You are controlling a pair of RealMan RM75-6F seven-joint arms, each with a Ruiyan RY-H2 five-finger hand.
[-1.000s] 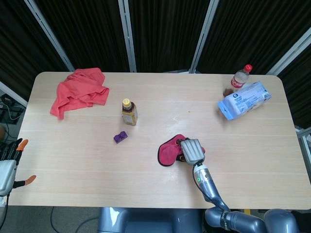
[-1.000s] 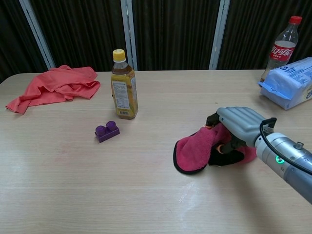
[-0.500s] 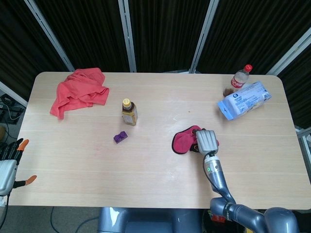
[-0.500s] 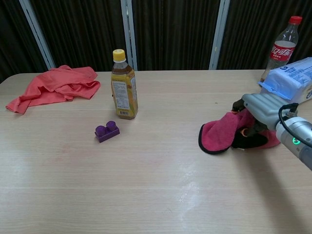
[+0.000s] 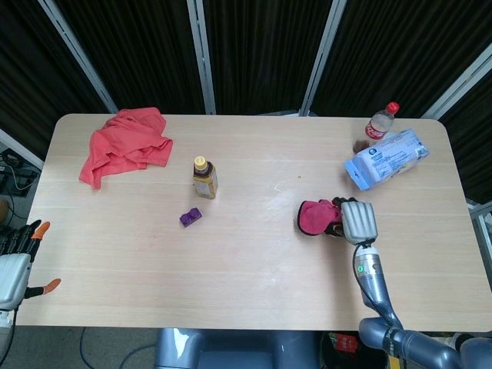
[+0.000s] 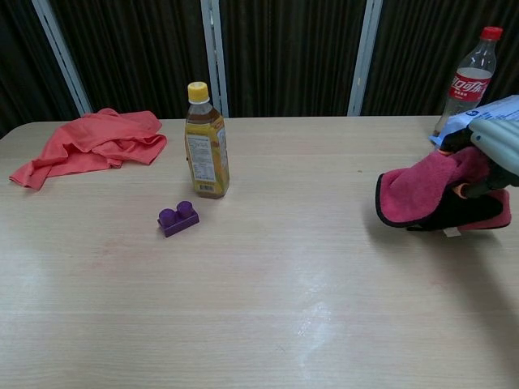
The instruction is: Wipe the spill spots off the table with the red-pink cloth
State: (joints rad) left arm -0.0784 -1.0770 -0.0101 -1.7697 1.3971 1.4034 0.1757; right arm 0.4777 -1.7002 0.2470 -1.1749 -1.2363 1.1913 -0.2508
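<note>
My right hand (image 5: 358, 221) holds up the red-pink cloth (image 5: 314, 216) with its dark edge, over the right part of the table; in the chest view the hand (image 6: 496, 144) sits at the right frame edge, fingers curled into the cloth (image 6: 418, 194). A faint whitish smear (image 5: 270, 201) lies on the wood left of the cloth. My left hand (image 5: 14, 265) hangs off the table's front left corner, fingers apart and holding nothing.
A second coral-red cloth (image 5: 123, 144) lies crumpled at the back left. A yellow-capped bottle (image 5: 204, 178) and a purple block (image 5: 191, 217) stand mid-table. A cola bottle (image 5: 378, 124) and a blue-white packet (image 5: 387, 157) sit at the back right, close behind the hand.
My right hand has lifted the red-pink cloth and carried it to the right and slightly back, bunching it up. The left hand has stayed put.
</note>
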